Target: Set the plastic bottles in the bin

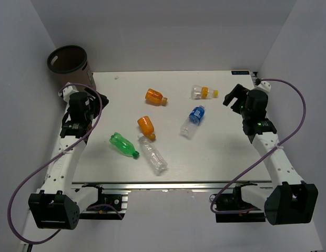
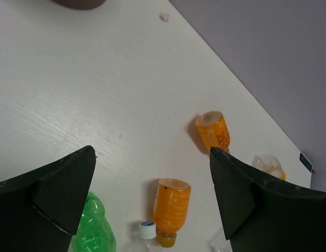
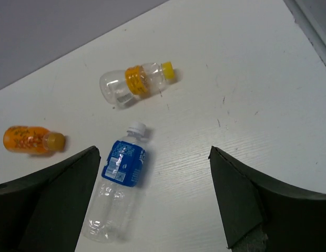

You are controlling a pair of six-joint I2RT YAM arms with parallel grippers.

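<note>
Six plastic bottles lie on the white table (image 1: 226,152): two squat orange ones (image 1: 155,96) (image 1: 146,126), a green one (image 1: 123,144), a long clear one (image 1: 153,155), a clear blue-labelled one (image 1: 193,122) and a clear yellow-capped one (image 1: 204,93). The dark brown round bin (image 1: 68,59) stands at the far left corner. My left gripper (image 1: 99,100) is open and empty, above the table's left side; in its wrist view (image 2: 152,157) an orange bottle (image 2: 172,207) lies between the jaws, below them. My right gripper (image 1: 232,97) is open and empty; the blue-labelled bottle (image 3: 118,186) lies by its left finger.
Grey walls close in the table on the left, back and right. The left wrist view also shows the second orange bottle (image 2: 214,131), the green bottle (image 2: 92,233) and the bin's foot (image 2: 79,3). The right wrist view shows the yellow-capped bottle (image 3: 134,84).
</note>
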